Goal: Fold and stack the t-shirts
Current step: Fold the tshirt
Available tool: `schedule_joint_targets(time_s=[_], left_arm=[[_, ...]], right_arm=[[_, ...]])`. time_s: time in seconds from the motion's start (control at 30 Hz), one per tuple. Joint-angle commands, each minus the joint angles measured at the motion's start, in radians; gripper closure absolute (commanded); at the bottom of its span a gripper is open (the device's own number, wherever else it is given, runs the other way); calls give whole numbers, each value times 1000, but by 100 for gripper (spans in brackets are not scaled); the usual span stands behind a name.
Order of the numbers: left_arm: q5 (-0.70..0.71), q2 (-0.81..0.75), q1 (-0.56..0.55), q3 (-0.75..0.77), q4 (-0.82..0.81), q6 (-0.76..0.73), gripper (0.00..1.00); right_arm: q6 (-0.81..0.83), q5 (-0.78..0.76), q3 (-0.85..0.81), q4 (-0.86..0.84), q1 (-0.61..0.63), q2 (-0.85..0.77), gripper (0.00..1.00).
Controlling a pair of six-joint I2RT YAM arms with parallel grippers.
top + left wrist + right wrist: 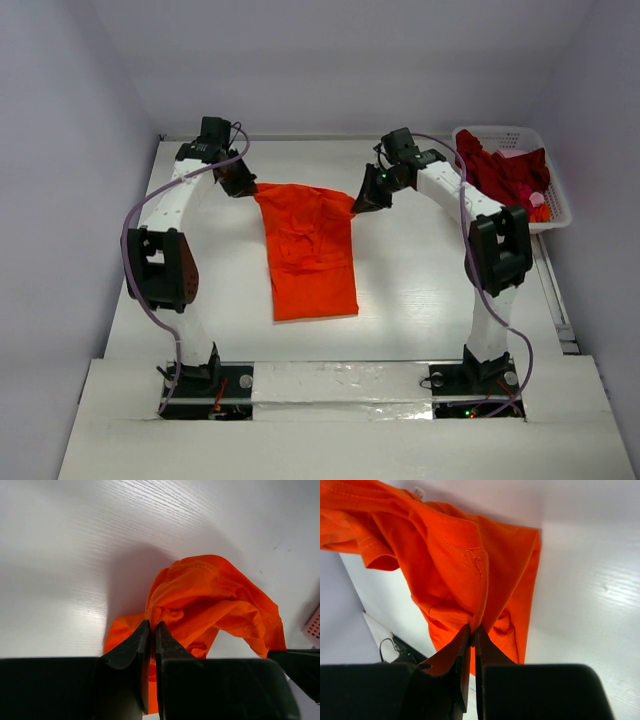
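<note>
Orange t-shirt point(310, 250) mid-fold, held at both far corners; nothing stacked yet.

The left jaws and right jaws are each pinched shut on a bunched far corner of the orange t-shirt, lifting that edge while the rest lies as a long, narrow panel on the tabletop point(420, 290) between the arms. It looks only partly folded, and a crosswise fold seems to remain. The dark red t-shirt point(498, 170) sits crumpled in the basket point(500, 130) at the far right, not yet folded. The left arm point(165, 215) and right arm point(470, 210) both arch forward and bend inward, wrists low over the shirt's far edge.
</note>
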State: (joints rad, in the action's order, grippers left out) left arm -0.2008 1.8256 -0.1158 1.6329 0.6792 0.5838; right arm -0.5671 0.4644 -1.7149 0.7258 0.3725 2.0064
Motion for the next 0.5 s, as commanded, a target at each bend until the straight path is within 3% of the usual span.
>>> schedule_joint_targets(time_s=[0.0, 0.47], left_arm=[[-6, -110, 7, -31, 14, 4, 100], [-25, -242, -11, -206, 5, -7, 100]], right_arm=[[13, 19, 26, -37, 29, -98, 100], [29, 26, 120, -26, 39, -184, 100]])
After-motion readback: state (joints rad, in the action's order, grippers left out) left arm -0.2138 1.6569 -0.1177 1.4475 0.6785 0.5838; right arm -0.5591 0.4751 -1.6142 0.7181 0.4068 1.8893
